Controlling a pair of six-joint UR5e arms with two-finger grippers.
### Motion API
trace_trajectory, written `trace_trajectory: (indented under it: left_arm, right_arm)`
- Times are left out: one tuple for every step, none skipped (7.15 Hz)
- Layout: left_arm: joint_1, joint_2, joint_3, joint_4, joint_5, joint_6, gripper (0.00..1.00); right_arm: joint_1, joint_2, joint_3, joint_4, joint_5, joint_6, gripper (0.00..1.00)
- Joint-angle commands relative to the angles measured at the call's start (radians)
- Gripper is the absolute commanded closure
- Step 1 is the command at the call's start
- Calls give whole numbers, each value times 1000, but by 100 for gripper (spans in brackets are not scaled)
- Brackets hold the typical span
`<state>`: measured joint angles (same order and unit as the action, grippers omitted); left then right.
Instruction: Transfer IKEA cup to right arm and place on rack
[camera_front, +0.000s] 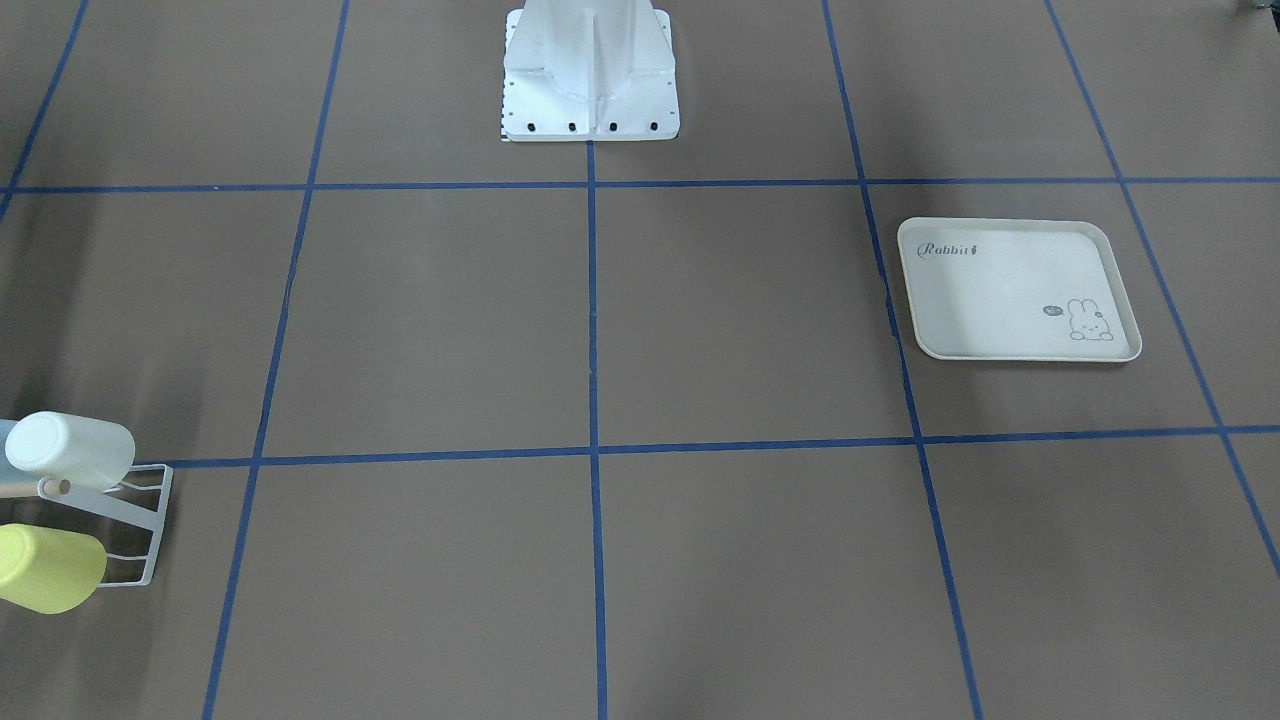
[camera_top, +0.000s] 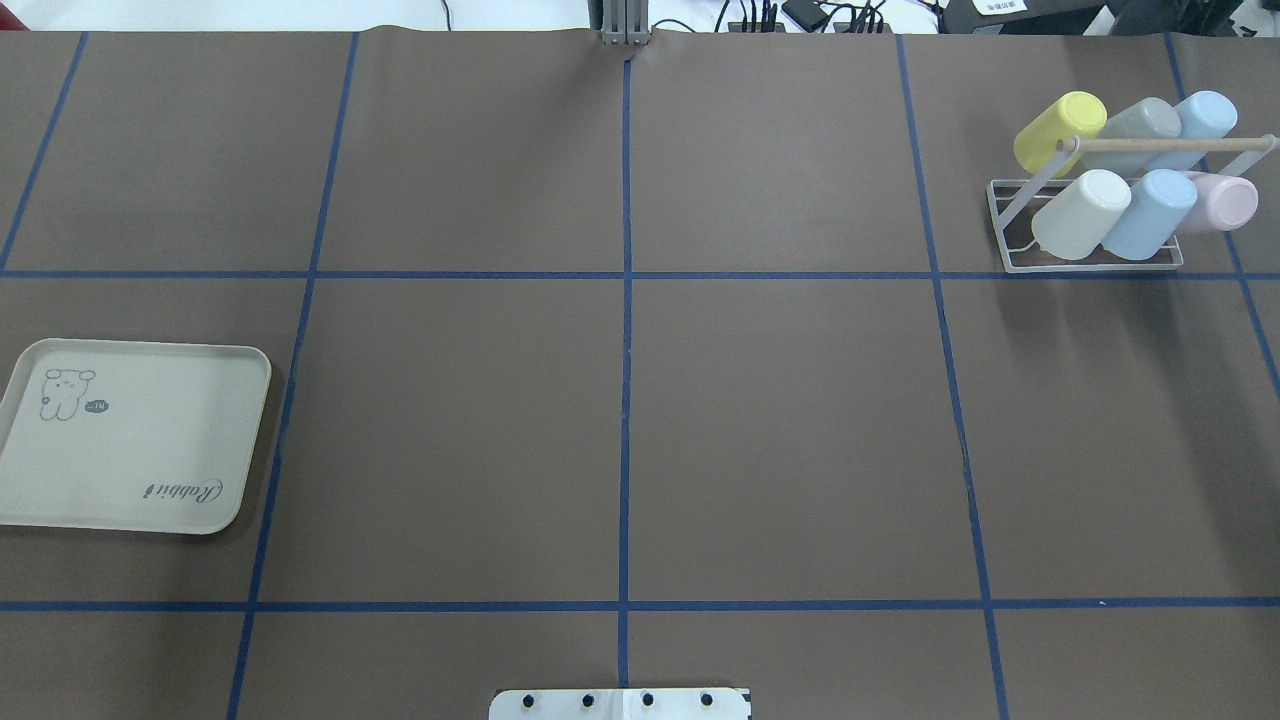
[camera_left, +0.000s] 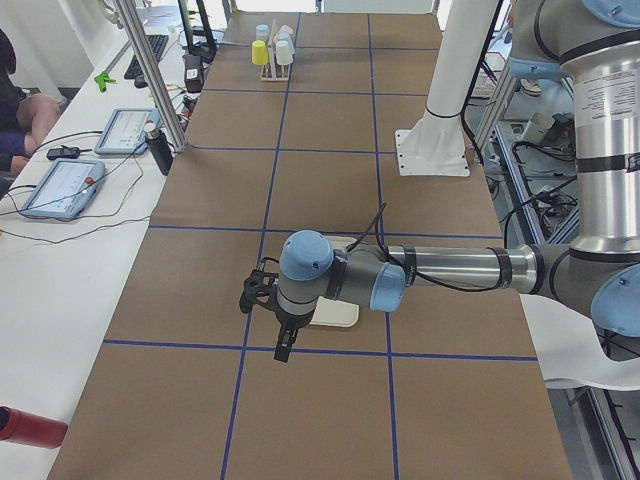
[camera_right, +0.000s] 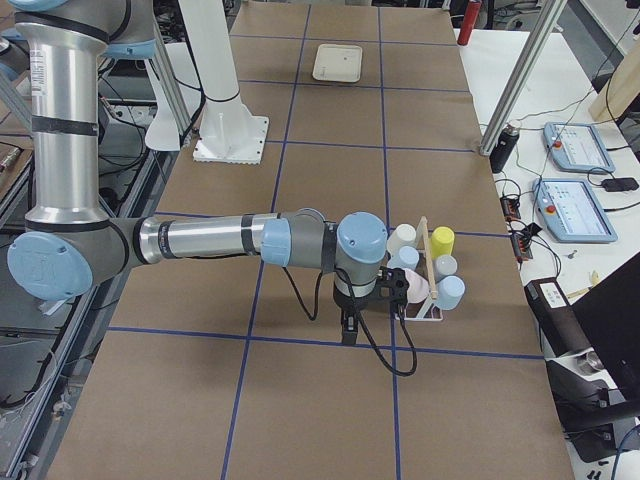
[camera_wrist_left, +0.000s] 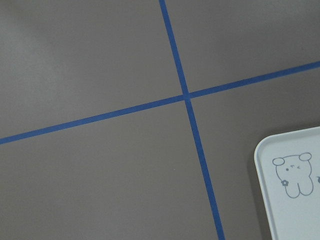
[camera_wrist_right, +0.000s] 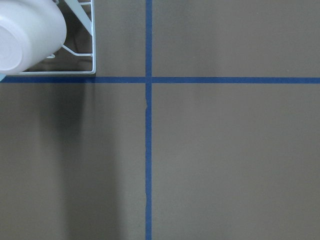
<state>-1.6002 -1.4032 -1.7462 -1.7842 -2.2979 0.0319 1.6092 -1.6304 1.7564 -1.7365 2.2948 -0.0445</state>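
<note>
Six cups (camera_top: 1080, 215) sit on the far-right rack (camera_top: 1090, 267), so placing looks finished. You cannot tell either arm's jaws, open or closed; next, lift the right arm (camera_right: 200, 240) clear.

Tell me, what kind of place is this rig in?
Likely a robotics lab workcell: a brown table taped with a blue grid, teach pendants alongside, and a white robot pedestal.

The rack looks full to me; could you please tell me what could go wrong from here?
1. The rack already holds six tilted cups, and the right gripper hangs close beside the pink cup; a careless move might knock one off.
2. The tray is bare and no loose cup shows on the table, so another pickup attempt would likely find nothing.
</note>
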Motion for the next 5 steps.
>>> trace_trajectory:
  left_arm:
    - [0,-2,4,-3,0,-9,0]
    - [0,-2,-3,-3,0,-7,0]
    - [0,-2,0,-1,0,-9,0]
    - [0,-2,0,-1,0,-12,0]
    - [0,-2,-1,-1,2,-15,0]
  right_arm:
    - [0,3,0,0,-2,0,0]
    - [0,3,0,0,0,0,0]
    - [0,3,0,0,0,0,0]
    - [0,3,0,0,-2,0,0]
    - [0,3,0,0,-2,0,0]
